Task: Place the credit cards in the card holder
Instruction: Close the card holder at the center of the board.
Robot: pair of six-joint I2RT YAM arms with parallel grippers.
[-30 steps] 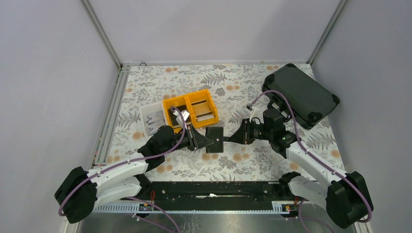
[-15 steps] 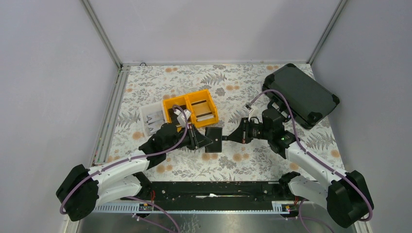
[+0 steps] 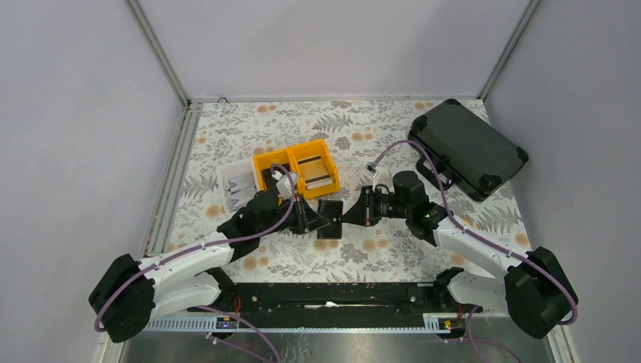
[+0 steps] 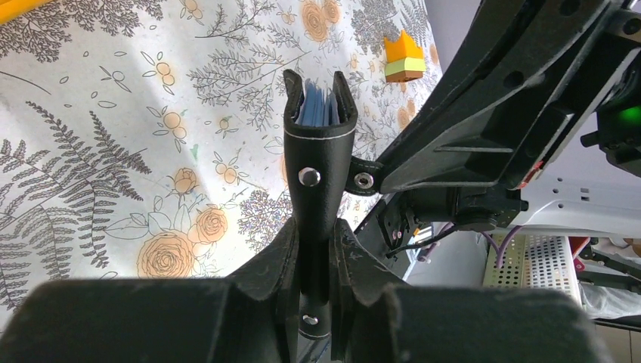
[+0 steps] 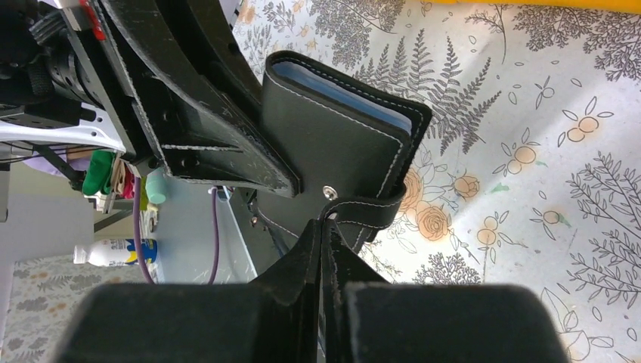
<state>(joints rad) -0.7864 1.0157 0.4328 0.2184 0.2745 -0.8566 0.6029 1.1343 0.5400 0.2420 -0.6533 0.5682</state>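
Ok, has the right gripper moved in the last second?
Yes. The right gripper has shifted left, away from the black hard case and toward the yellow bins.

The lower end of the card holder (image 4: 317, 174) vanishes between the left fingers (image 4: 276, 261), whose near part is a dark blur; its pockets show only as a blue sliver. The credit cards (image 3: 240, 187) in the white bin (image 3: 227, 174) are too small to count. The right wrist view's top edge cuts off the yellow bin (image 5: 544, 3).
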